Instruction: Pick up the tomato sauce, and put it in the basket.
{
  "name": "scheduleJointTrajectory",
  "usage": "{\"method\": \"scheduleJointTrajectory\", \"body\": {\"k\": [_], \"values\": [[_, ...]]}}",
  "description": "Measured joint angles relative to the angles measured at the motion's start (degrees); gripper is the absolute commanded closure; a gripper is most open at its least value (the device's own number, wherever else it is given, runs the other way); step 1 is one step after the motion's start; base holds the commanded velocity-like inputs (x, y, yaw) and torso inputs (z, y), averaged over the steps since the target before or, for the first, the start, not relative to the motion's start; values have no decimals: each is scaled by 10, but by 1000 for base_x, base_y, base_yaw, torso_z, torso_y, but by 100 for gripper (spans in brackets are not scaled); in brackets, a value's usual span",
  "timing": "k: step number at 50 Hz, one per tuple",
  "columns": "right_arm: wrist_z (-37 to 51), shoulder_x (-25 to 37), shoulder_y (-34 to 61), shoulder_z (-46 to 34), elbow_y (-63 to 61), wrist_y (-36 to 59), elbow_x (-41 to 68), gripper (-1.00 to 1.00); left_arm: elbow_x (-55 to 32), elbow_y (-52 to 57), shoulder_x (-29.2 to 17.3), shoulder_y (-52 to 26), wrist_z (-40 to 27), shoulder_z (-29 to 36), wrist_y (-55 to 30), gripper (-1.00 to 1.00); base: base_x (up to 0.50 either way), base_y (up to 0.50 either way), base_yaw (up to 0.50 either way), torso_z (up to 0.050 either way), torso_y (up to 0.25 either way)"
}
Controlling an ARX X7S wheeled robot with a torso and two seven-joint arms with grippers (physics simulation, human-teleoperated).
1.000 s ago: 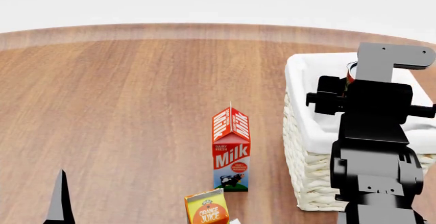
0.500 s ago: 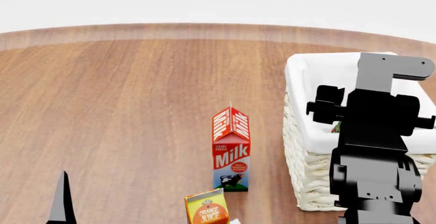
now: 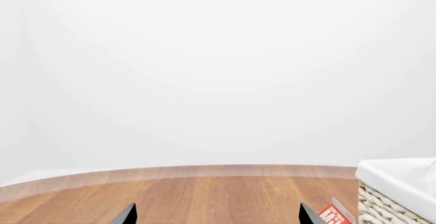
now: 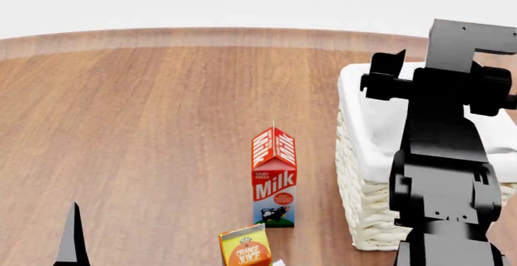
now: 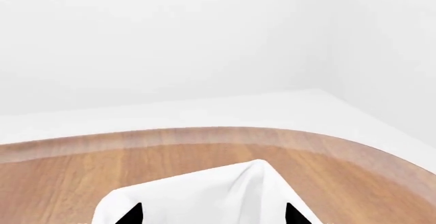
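The cream-white wicker basket with its white liner stands at the right of the table. My right arm is raised over it and hides much of its inside. In the right wrist view my right gripper is open wide and empty above the liner. The tomato sauce can shows in no view; it is hidden. My left gripper is open and empty, low at the near left, with one fingertip in the head view.
A red Milk carton stands left of the basket, and also shows in the left wrist view. An orange juice carton stands in front of it. The basket's corner shows in the left wrist view. The wooden table has a curved far edge.
The right gripper held the can over the basket, then the can showed low inside the basket. The right arm has since risen, and the can is out of sight.
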Motion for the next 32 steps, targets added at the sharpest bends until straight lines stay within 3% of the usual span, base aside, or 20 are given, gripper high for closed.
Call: {"method": "scheduleJointTrajectory", "body": {"k": [19,32], "values": [[-32,0,-174,19,-557,183,45,-100,0,5,-5,-1,-6,4,0,-100,0,0,0,0,0],[-42,-1,-299,57,-828,208,92,-100,0,7,-8,-1,-10,6,0,-100,0,0,0,0,0]]}}
